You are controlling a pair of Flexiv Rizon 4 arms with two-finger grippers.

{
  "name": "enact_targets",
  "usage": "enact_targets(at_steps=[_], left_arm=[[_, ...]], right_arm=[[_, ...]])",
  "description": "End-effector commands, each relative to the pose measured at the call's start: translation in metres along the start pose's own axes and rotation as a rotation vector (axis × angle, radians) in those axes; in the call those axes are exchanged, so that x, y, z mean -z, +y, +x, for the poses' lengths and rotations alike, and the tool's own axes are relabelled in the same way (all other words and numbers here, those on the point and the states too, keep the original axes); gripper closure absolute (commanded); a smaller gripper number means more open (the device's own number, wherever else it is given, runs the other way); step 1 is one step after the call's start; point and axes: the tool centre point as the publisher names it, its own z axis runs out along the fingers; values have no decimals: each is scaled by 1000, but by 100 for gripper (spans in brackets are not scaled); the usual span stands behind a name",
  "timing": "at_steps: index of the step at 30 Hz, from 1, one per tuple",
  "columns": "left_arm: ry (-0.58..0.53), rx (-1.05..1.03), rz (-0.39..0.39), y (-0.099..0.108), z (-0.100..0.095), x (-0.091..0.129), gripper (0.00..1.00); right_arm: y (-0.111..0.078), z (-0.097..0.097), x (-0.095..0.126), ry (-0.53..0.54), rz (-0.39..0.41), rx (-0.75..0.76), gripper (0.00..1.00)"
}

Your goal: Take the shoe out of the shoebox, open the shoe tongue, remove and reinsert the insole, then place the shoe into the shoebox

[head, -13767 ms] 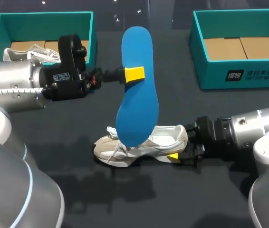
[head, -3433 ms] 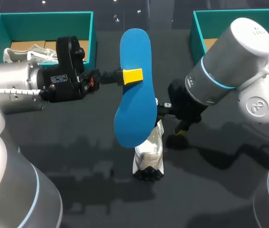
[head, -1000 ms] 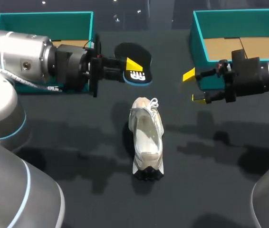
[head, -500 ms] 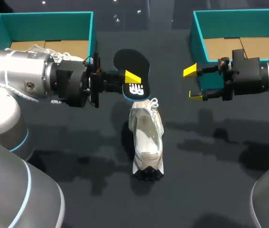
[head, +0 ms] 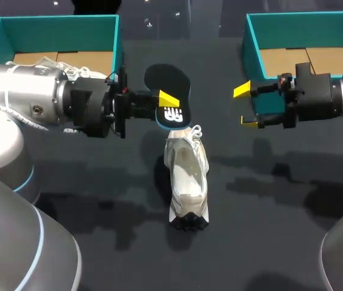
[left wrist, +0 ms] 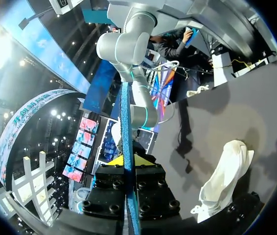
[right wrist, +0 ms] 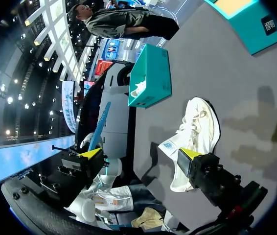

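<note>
Dark tabletop (head: 99,242), white sneaker (head: 186,176) lay at centre, left claw (head: 166,100) clamped on the insole (head: 170,82) near its laces, right claw (head: 244,106) held fingers apart.

Dim, even light falls from above on a dark table (head: 99,254). The pale shoe (head: 186,176) stands out brightly. Soft, blotchy shadows lie either side of it; small glints dot the floor beyond the table.
</note>
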Motion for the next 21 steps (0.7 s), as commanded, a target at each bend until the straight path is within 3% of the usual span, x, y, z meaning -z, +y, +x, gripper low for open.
enact_targets(at_steps=[1, 9, 21], left_arm=[[-12, -96, -2, 5, 9, 3, 100], [-45, -159, 28, 11, 35, -2, 100], [-11, -213, 37, 24, 54, -10, 100]], right_arm=[[2, 1, -3, 7, -9, -7, 0], [5, 12, -12, 88, -13, 2, 0], [-10, 25, -34, 109, 27, 1, 0]])
